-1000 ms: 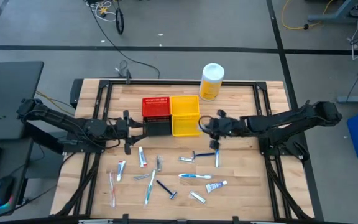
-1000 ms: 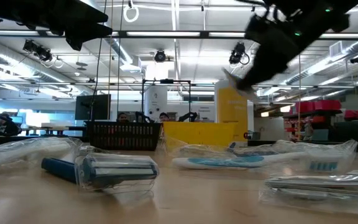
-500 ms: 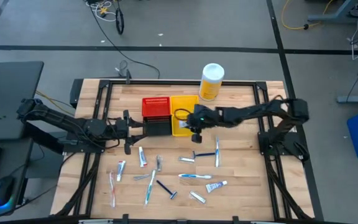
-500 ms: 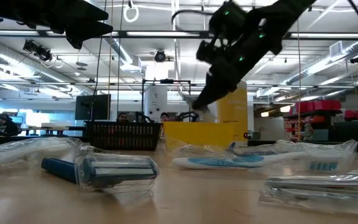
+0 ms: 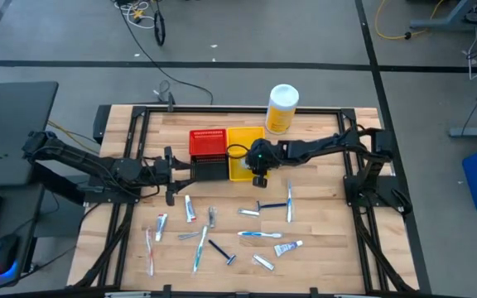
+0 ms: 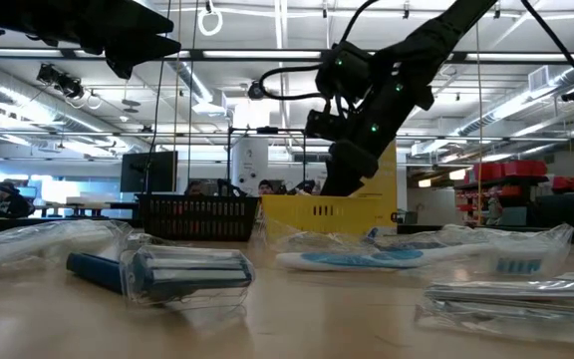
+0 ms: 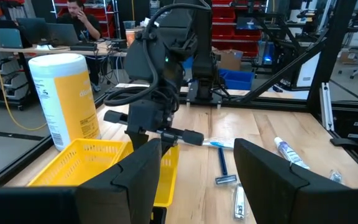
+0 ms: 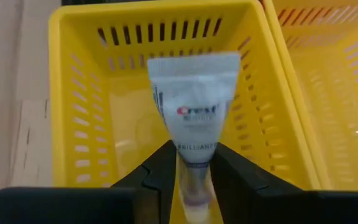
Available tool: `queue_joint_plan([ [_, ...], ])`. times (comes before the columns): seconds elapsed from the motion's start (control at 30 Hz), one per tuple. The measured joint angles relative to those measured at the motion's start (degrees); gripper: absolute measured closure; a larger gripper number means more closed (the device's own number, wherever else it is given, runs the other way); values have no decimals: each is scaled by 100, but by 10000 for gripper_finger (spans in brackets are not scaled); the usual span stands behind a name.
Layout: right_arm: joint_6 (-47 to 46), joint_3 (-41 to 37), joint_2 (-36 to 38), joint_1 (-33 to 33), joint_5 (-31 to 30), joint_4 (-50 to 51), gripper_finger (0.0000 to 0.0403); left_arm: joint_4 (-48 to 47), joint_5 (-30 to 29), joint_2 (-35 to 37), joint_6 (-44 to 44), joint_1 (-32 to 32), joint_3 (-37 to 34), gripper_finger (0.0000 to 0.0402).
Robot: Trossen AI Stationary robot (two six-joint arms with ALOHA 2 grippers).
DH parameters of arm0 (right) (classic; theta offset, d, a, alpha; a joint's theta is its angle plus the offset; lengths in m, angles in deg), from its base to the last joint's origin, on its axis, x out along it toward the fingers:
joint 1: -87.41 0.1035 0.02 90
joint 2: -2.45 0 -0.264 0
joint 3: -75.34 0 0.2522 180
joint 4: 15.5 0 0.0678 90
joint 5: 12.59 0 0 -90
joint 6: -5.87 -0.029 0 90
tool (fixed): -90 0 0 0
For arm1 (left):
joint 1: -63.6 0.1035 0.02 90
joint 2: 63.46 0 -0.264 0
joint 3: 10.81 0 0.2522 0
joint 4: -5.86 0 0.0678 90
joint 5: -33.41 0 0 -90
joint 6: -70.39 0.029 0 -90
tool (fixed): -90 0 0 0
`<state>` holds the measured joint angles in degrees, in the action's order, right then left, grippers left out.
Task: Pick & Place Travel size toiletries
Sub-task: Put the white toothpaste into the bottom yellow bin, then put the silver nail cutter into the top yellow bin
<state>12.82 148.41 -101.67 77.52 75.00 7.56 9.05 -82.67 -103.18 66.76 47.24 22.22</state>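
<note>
My right gripper point(image 8: 194, 163) is shut on a small white toothpaste tube point(image 8: 194, 99) and hangs over the yellow bin point(image 8: 92, 93), at that bin's right side in the high view point(image 5: 259, 163). In the low view it stands just above the bin's rim point(image 6: 342, 172). Several wrapped toothbrushes, razors and tubes point(image 5: 222, 232) lie flat on the near half of the table. My left gripper point(image 5: 172, 171) waits open beside the black bin point(image 5: 208, 170), holding nothing. My right gripper pinches the toothpaste tube between its two fingers at the narrow end point(image 8: 196, 152). The flat crimped end point(image 8: 194, 62) sticks out past the fingertips. The fingers slant down from the table's right side. The tube is lifted clear, above the inside of the yellow bin.
A red bin point(image 5: 208, 141) stands left of the yellow bin point(image 5: 243, 149), with the black bin in front of it. A large yellow bottle with a white cap point(image 5: 281, 108) stands near the far edge. A blue razor point(image 7: 224, 167) and a tube point(image 7: 288, 152) lie right of the bins.
My right gripper has moved toward the table's left, from beside the yellow bin to over it, and has come down toward its rim, carrying the tube along. The left arm has kept still.
</note>
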Motion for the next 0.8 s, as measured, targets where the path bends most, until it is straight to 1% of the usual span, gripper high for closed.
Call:
queue_joint_plan([
  [0.17,-47,-19,0,-11,197,75,284,0,0,0,0,0,0,189],
  [0.37,-47,-63,0,-11,212,13,274,-2,0,0,0,0,0,189],
  [0.47,10,-61,0,-11,212,-91,260,-5,0,0,0,0,0,189],
  [0.6,106,61,20,28,205,53,233,-123,1,0,-4,0,0,189],
  [0.8,104,457,202,180,251,369,208,-675,2,-2,-248,-2,0,189],
])
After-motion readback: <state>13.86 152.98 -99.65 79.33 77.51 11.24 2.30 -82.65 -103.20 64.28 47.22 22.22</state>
